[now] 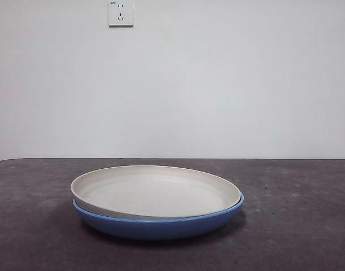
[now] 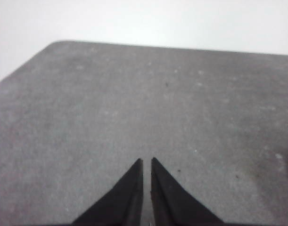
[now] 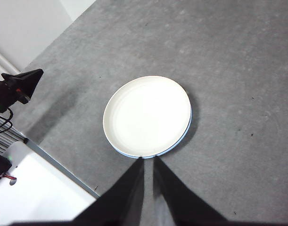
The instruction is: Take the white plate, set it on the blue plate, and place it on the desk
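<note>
White plate (image 1: 155,195) nested in blue plate (image 1: 161,224), lower centre of front frame, white rim tilted slightly, higher at left, blue rim showing along right and underneath. Stack resting on dark grey mottled surface (image 1: 296,226). Pale wall (image 1: 217,84) behind, socket (image 1: 121,13) at top, left of centre. No arm in front frame.

Right wrist frame: white plate (image 3: 147,115) at centre, seen from above, thin sliver of blue plate (image 3: 181,139) peeking at lower right edge. Right hand (image 3: 148,160) above surface (image 3: 228,70), tips just below plate edge in frame, not touching anything visible, nearly closed, narrow slit between tips, holding nothing. Black tip of other arm (image 3: 21,82) at left edge, some cabling below it. White panel (image 3: 35,193) at lower left corner.

Left wrist frame: left hand (image 2: 146,162) at bottom centre, nearly closed, thin gap only, nothing gripped. Bare surface (image 2: 134,103) filling most of frame, rounded corner at upper left, light wall beyond. No plates in this frame. Dark blur at right edge, cannot tell what.
</note>
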